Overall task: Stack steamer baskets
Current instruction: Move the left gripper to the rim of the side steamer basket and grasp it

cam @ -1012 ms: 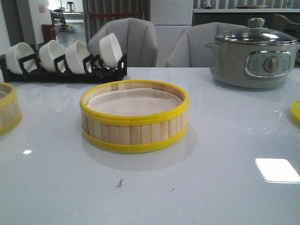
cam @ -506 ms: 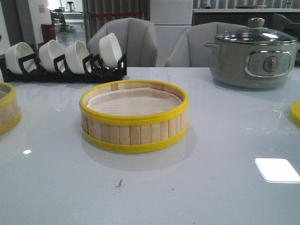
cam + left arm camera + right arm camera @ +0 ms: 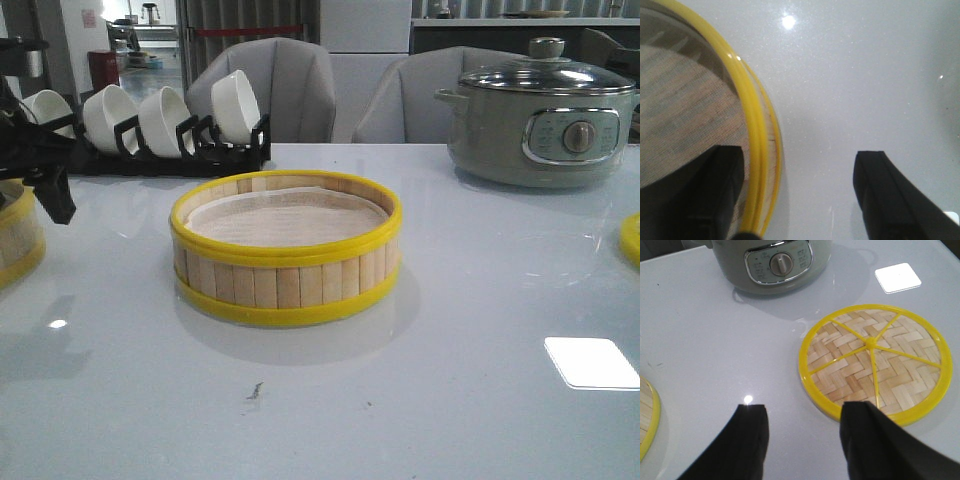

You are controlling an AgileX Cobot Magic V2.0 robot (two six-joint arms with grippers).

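Newly arrived left end effector point(image 3: 45, 185) (fingers apart) over one of two steamer baskets point(image 3: 18, 240).

left gripper point(image 3: 797, 195) low at far left, jaws spread; right gripper point(image 3: 802, 440) jaws spread.

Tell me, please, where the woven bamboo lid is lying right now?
The woven lid lies flat on the table on the robot's right, in front of the grey pot; the front view shows only its yellow edge at the right border.
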